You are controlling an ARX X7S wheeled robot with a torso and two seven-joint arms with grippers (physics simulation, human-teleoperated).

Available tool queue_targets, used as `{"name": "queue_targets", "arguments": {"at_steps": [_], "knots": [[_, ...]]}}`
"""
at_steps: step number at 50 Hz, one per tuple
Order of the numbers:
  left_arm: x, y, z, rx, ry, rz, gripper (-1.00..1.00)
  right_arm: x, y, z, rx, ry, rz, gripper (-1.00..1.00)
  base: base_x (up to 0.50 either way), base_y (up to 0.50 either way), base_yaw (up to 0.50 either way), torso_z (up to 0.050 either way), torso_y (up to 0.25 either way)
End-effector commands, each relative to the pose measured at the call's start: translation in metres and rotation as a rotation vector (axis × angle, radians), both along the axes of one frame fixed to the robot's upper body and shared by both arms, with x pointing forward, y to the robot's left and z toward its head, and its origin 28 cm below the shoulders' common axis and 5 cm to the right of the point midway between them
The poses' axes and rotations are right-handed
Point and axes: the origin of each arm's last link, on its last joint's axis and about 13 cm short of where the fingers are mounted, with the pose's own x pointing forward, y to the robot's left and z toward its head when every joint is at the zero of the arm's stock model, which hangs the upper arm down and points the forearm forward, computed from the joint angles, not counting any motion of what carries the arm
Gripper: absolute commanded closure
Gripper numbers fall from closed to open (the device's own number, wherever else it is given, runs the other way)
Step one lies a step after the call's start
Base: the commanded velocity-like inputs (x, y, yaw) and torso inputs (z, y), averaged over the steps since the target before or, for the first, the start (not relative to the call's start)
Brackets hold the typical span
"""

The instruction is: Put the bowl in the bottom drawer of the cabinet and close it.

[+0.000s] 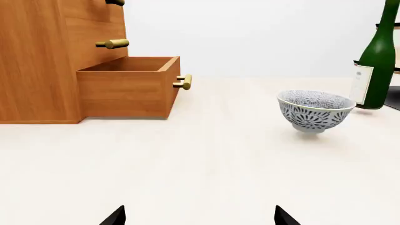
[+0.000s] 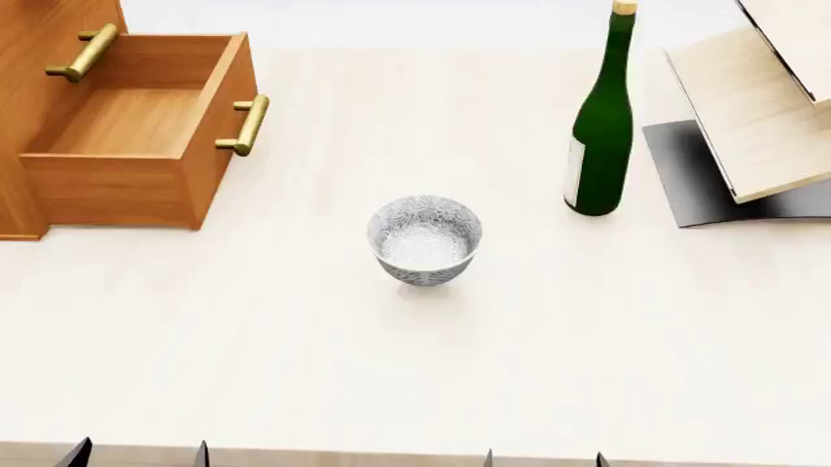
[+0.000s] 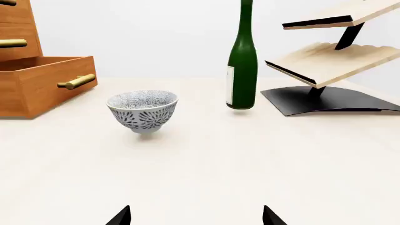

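Bowl (image 2: 425, 239) upright mid-counter, clear of green bottle (image 2: 600, 126); bottom drawer (image 2: 130, 126) pulled open at far left corner. Both jaws spread, empty, at near edge. Risks: pinching thin rim, tipping on narrow foot, clipping drawer front.

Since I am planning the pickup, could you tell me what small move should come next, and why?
Probably advance the right gripper, jaws open, toward the small speckled white bowl: it stands upright and ungrasped on the table, and the orange-brown wooden bottom drawer already stands open.
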Motion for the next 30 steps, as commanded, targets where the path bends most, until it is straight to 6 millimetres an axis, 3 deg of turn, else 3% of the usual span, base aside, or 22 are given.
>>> {"name": "queue_targets", "arguments": {"at_steps": [1,11,16,17,18,19,30], "knots": [[-0.001,0.0,-0.001,0.0,0.001,-0.001,-1.0,0.0,0.0,-0.004,-0.004,0.011,-0.009,-1.0,0.0,0.0,0.0,0.0,0.0],[-0.001,0.0,0.0,-0.007,0.009,0.007,-1.0,-0.001,0.0,-0.002,-0.012,0.009,-0.001,-1.0,0.0,0.0,0.0,0.0,0.0],[-0.008,0.002,0.013,-0.033,0.001,-0.012,-1.0,0.001,-0.001,0.001,-0.007,0.008,0.004,-1.0,0.0,0.0,0.0,0.0,0.0],[-0.043,0.008,0.013,0.007,0.068,0.032,-1.0,0.0,-0.003,0.011,0.017,0.009,0.019,-1.0,0.0,0.0,0.0,0.0,0.0],[-0.062,0.006,0.03,0.008,0.008,0.021,-1.0,0.0,-0.003,0.011,0.017,0.009,0.02,-1.0,0.0,0.0,0.0,0.0,0.0],[-0.062,0.004,0.053,0.002,-0.1,0.013,-1.0,0.0,-0.003,0.011,0.016,0.009,0.021,-1.0,0.0,0.0,0.0,0.0,0.0],[-0.064,0.004,0.046,-0.019,-0.07,0.015,-1.0,-0.001,-0.004,0.018,0.014,0.003,0.019,-1.0,0.0,0.0,0.0,0.0,0.0]]}}
